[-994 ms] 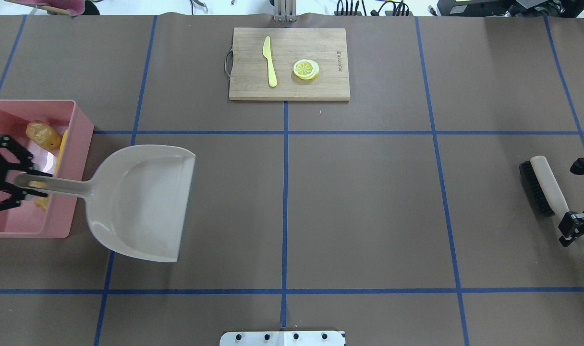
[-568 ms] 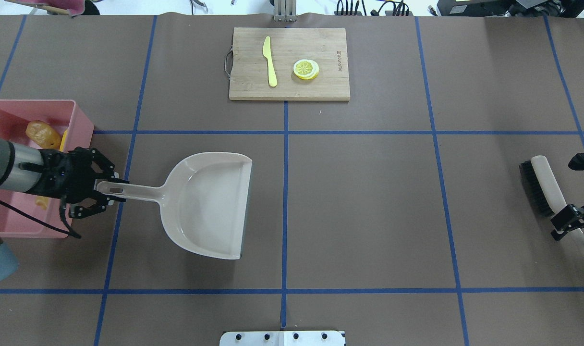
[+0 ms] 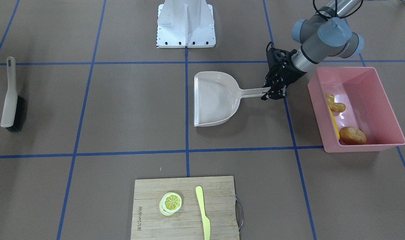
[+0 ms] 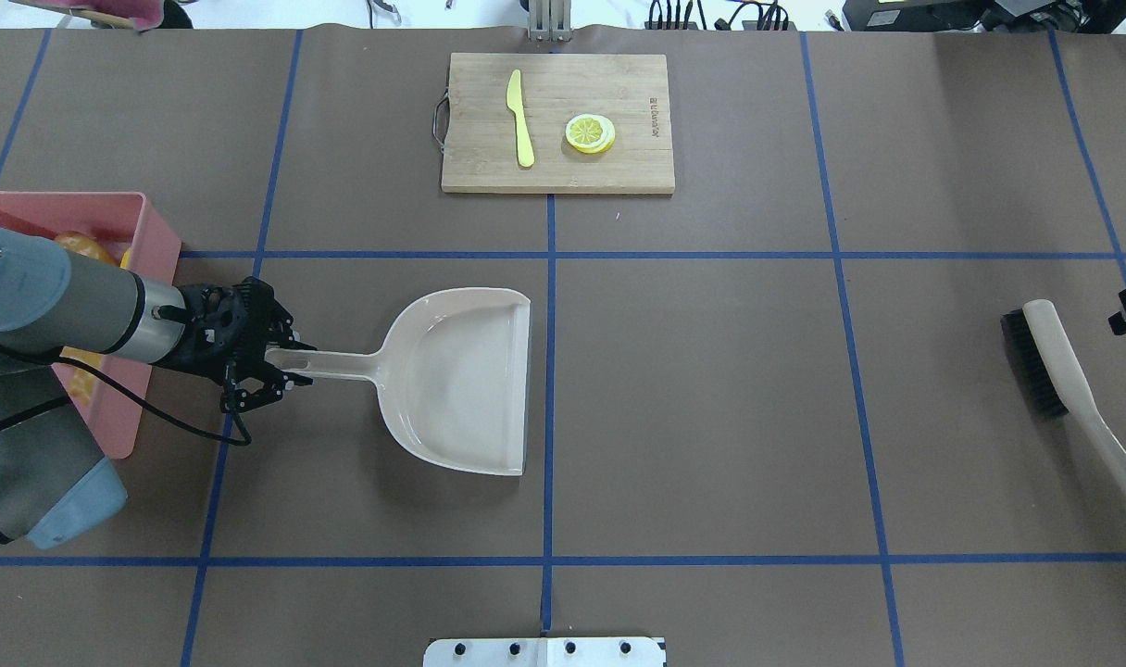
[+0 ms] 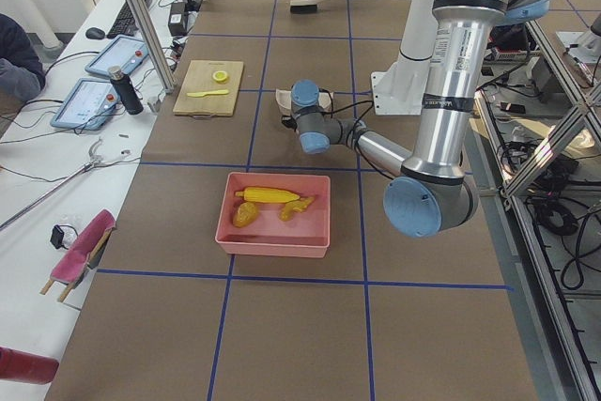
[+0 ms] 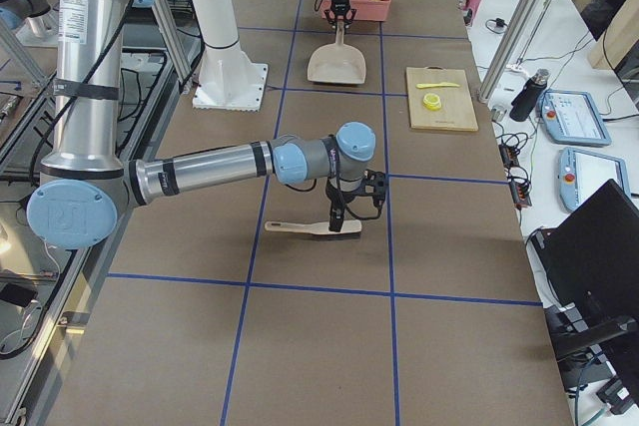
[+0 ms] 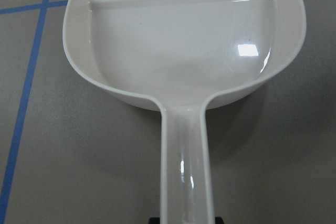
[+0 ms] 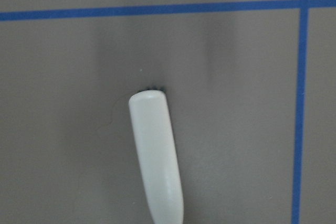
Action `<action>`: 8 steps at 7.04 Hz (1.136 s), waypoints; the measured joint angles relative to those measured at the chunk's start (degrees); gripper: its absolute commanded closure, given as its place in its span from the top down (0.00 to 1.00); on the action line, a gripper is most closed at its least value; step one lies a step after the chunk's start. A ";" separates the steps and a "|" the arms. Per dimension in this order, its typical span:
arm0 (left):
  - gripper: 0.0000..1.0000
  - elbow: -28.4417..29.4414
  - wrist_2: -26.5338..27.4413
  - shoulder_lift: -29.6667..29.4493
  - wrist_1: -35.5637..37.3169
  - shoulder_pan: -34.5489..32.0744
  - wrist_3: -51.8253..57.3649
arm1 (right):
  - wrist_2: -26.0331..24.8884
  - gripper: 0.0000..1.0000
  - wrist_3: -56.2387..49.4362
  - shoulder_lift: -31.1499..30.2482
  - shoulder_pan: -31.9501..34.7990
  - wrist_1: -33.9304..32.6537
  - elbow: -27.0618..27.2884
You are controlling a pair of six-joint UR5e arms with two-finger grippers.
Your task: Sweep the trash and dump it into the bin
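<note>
- Trash: corn cob [image 3: 334,125], ginger root [image 3: 335,106] and potato [image 3: 353,135] all inside pink bin [image 3: 382,103], at left end of table [image 4: 711,417].
- L hand [image 4: 290,369] clamped on handle end of dustpan [image 4: 461,380]. Pan sits right of bin, apart from it, mouth facing right.
- R hand [image 6: 351,214] over brush [image 4: 1063,389], which lies at far right. Open or closed: can't tell.

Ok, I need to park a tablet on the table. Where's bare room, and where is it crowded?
Widest bare patch: between the dustpan and the brush, on the robot's side of the cutting board. Crowded: the robot's left end, where the left gripper holds the dustpan's handle beside the bin.
</note>
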 measured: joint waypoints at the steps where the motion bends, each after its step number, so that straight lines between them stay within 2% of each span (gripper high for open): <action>1: 0.98 0.28 -0.04 -0.24 0.07 0.03 -0.42 | -2.81 1.00 0.02 0.64 2.13 0.21 -1.53; 4: 0.98 -1.22 -0.71 -0.05 -0.11 -2.01 -1.94 | -6.97 1.00 -0.22 4.69 7.95 0.47 -8.74; 6: 0.98 -6.79 -1.56 3.55 1.54 -7.44 -4.02 | -7.52 1.00 -5.60 5.64 10.90 0.40 -11.20; 8: 0.98 -11.43 -3.34 8.54 13.27 -18.45 -12.91 | -4.86 1.00 -12.41 6.43 14.39 -0.17 -12.66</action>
